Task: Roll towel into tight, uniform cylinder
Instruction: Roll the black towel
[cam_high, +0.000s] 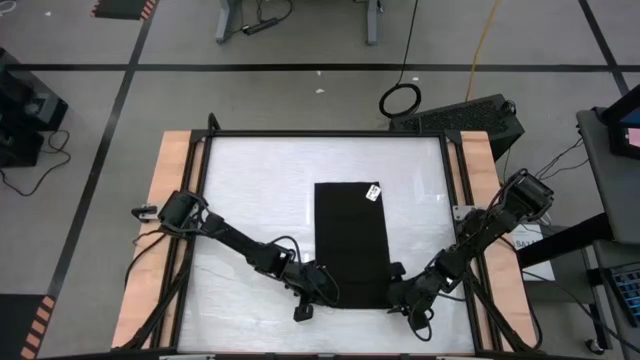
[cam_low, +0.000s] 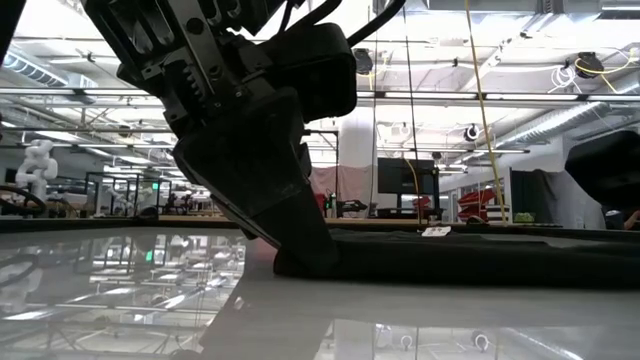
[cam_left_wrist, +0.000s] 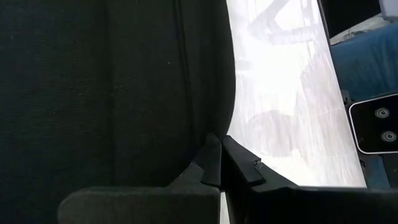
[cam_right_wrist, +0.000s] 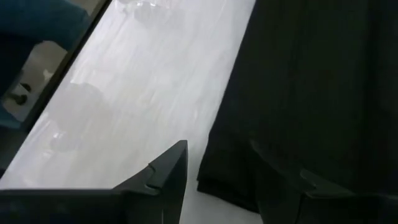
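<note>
Left gripper (cam_high: 322, 290) pinched shut on the near left corner of the black towel (cam_high: 352, 240). Right gripper (cam_high: 397, 293) at the near right corner, jaws apart, straddling the edge. Towel flat mid-table (cam_high: 250, 190); small white tag (cam_high: 373, 190) at far edge, print unreadable.

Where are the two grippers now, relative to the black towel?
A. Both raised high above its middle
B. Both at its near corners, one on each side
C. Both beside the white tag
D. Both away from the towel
B: the high view shows the left gripper and the right gripper at the near corners of the flat towel, opposite the tag.
</note>
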